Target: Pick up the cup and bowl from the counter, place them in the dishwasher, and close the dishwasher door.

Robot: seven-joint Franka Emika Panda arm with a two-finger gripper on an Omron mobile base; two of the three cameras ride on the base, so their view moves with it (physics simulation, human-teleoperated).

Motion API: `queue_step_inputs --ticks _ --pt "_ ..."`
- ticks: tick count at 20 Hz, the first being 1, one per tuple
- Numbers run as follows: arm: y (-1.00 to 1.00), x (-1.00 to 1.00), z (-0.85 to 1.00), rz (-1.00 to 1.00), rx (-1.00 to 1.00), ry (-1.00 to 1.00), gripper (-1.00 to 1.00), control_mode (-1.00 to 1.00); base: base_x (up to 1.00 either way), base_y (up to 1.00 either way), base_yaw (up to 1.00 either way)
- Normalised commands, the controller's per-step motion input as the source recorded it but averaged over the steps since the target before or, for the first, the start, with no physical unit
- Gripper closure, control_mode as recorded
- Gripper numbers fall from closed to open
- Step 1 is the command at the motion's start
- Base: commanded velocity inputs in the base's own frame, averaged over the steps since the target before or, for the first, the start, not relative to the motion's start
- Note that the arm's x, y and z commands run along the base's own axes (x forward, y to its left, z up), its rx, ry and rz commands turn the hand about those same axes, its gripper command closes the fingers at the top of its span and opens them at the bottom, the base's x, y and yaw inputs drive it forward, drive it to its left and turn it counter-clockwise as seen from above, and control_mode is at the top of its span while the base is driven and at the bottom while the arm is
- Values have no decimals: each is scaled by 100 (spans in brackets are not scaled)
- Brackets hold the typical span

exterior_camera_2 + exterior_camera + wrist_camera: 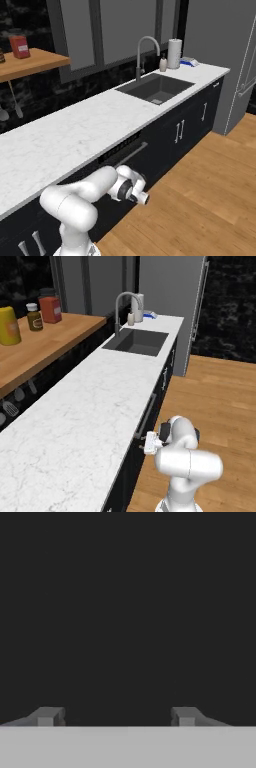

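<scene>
The two-finger hand (116, 717), fingers spread and empty, faces the flat black dishwasher door (127, 165) with its long silver bar handle (145, 417), under the white marble table (75, 421). Closing step, I judge; next, push it flush.

Arm (187, 461): glossy white rounded links, fat cylindrical segments, dark grey bands at the joints. Wrist ends in a black collar plus a small white boxy hand (150, 444). Gripper (116, 716): two small dark grey squared-off fingertips (47, 716). No visible cables, screws or markings.
</scene>
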Motion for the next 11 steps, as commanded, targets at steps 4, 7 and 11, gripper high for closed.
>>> queue_step_inputs --ticks 4,7,11 --pt "63 9 0 -3 0 2 -100 -100 0 0 0" --pt "52 0 -1 0 0 10 -100 -100 0 0 0" --pt "8 0 -12 0 0 10 -100 -100 0 0 0"
